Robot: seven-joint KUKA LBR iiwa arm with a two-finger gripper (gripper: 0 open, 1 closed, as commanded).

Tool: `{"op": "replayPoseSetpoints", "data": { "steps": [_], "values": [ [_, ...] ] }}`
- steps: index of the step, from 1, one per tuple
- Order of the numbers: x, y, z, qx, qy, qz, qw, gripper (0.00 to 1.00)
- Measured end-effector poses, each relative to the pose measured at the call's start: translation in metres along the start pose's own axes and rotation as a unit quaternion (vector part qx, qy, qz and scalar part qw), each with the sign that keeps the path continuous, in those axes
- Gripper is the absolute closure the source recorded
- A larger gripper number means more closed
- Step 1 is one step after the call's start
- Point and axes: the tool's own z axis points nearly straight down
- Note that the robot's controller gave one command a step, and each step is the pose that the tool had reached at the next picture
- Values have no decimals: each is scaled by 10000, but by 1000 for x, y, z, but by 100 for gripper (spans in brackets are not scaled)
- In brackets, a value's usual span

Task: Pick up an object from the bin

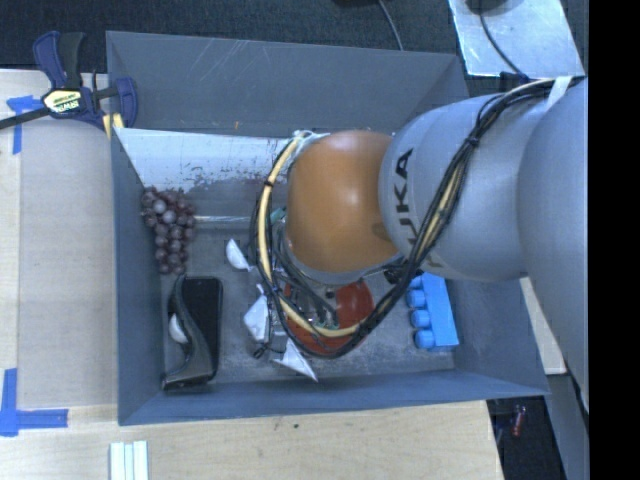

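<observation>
The gripper (300, 316), open or closed one cannot tell, hangs over the red round thing (352, 304), where white scraps (260, 314) just left of it could snag and spoil the grasp.

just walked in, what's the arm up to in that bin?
The KUKA arm reaches in from the right, its orange-covered wrist low over the bin's middle, above a red round thing and white scraps. Whether it holds anything can't be told. A purple grape bunch and a black object lie left, a blue block right.
</observation>
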Motion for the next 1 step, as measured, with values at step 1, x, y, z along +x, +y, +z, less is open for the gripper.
{"op": "replayPoseSetpoints", "data": {
  "steps": [1],
  "values": [
    [0,0,0,0,0,0,10000,0]
  ]
}}
